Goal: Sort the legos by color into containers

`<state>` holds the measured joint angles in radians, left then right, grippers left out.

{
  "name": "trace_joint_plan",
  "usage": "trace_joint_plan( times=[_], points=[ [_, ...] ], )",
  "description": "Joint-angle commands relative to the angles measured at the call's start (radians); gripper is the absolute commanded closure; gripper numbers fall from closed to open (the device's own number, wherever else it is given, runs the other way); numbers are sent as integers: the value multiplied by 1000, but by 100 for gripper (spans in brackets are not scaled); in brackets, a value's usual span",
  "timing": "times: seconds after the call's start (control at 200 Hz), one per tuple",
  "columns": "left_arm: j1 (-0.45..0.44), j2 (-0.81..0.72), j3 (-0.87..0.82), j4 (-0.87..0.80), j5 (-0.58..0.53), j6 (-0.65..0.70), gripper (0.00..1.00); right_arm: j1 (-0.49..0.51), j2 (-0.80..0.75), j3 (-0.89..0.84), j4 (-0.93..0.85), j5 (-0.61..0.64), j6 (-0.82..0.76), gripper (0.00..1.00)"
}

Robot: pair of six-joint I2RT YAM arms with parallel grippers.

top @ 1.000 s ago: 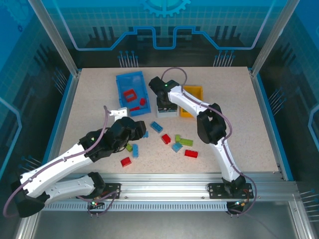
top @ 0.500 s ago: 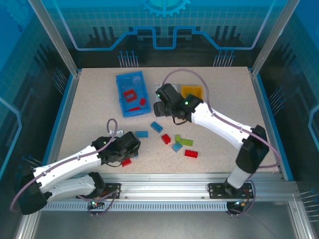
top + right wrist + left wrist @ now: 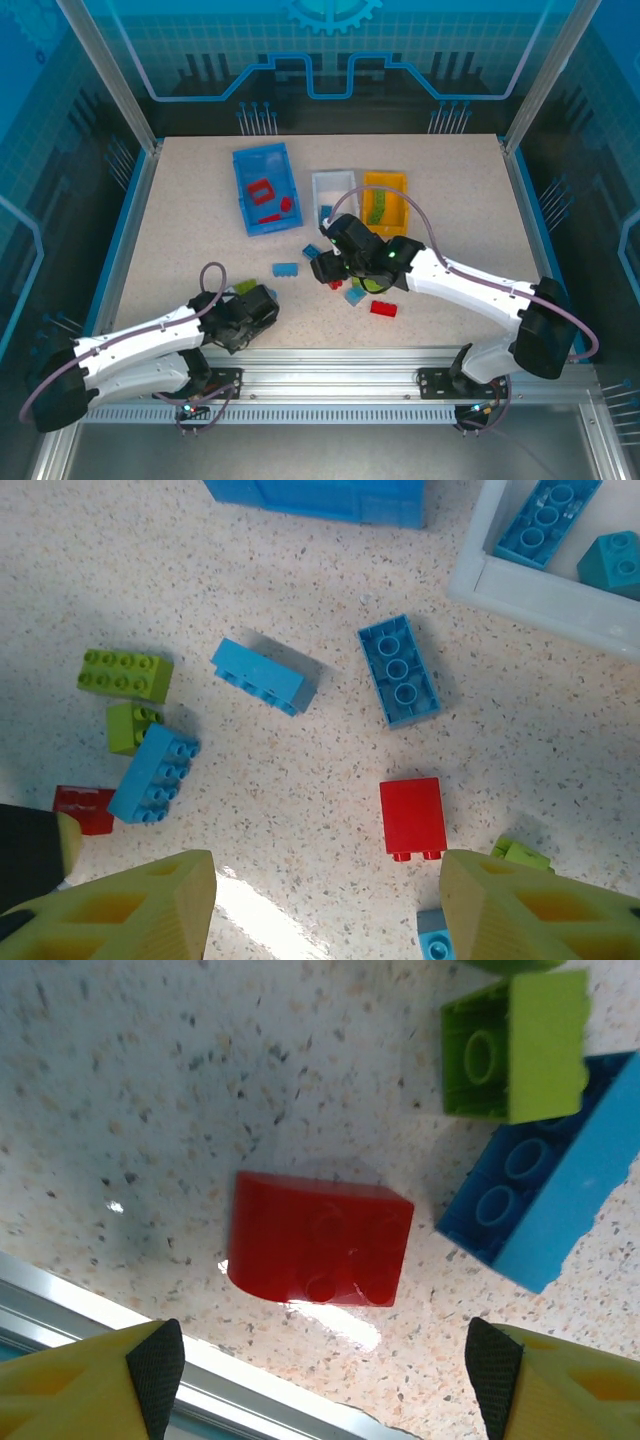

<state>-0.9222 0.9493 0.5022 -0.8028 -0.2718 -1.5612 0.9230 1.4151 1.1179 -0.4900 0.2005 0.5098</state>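
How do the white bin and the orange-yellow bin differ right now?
Contents: the white bin holds blue bricks, while the orange-yellow bin holds a lime green brick. Position: the white bin stands between the larger blue bin and the orange-yellow bin, which is the outermost of the row. Both are small open-top rectangular bins of similar size, standing side by side.

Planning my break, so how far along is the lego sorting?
Partly done. Red bricks lie in the blue bin, blue ones in the white bin, a green one in the orange-yellow bin. Nothing is gripped: the left gripper hangs open over a red brick, the right gripper open above loose bricks. Several of each colour lie on the table.
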Motion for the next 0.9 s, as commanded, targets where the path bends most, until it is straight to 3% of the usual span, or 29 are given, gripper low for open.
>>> trace_joint_plan(
  times=[0.0, 0.325, 0.535, 0.895],
  points=[
    [-12, -39, -52, 86, 12, -188, 19, 12, -29, -13, 31, -4, 18, 38],
    [-17, -24, -84, 220, -47, -390, 20, 20, -48, -10, 11, 1, 26, 38],
    [-7, -47, -112, 196, -111, -458, 26, 22, -64, -24, 12, -2, 33, 38],
    [141, -66, -124, 176, -127, -439, 38, 52, -50, -33, 22, 0, 53, 38]
  ],
)
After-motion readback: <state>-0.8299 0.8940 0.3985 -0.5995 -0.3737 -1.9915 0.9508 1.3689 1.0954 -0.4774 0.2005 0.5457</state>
